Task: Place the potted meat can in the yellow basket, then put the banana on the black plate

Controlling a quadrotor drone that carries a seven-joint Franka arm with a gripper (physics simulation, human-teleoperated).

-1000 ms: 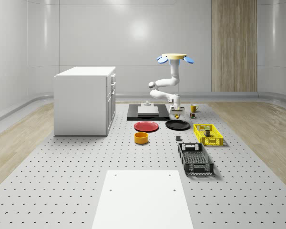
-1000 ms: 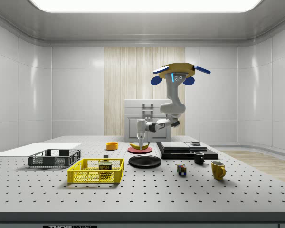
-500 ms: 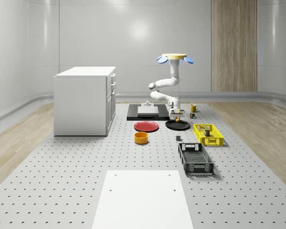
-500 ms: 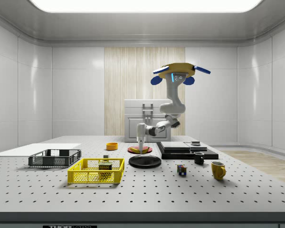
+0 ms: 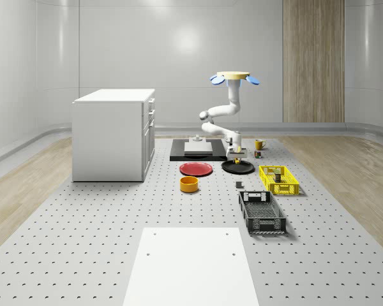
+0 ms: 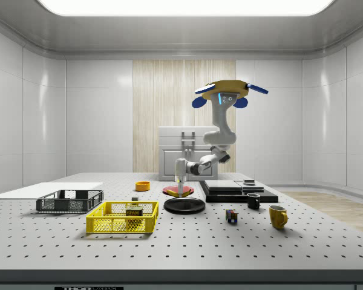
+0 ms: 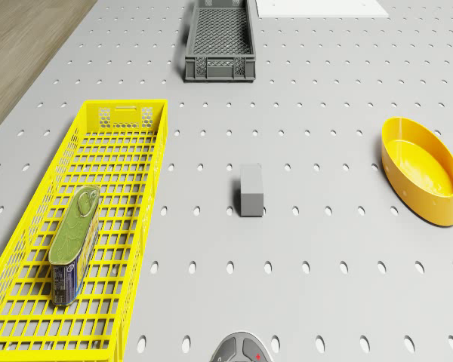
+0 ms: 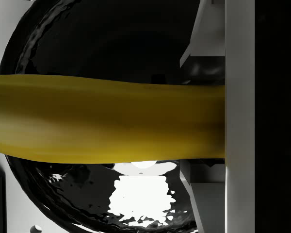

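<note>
1. The first half looks finished: the potted meat can [image 7: 74, 245] stands upright inside the yellow basket [image 7: 30, 235], away from my arm.
2. My drone [image 6: 223, 89] hovers high above the far part of the table [image 5: 102, 242], near the black slab, with the arm folded down and forward from it.
3. My gripper [image 6: 181, 188] hangs just over the black plate [image 6: 184, 205] and pinches the banana [image 8: 106, 119] – in the wrist view the fruit runs across between my fingers [image 8: 238, 116], with the plate's glossy dark surface right behind it.
4. The banana is held above the plate's middle; I cannot tell whether it already touches the plate.
5. What is left, as I judge it – lower the last bit, let the banana settle on the plate, spread the gripper and lift clear without dragging it off.
6. The red plate [image 5: 196, 169] and orange bowl [image 5: 189, 184] stand apart and play no part.
</note>
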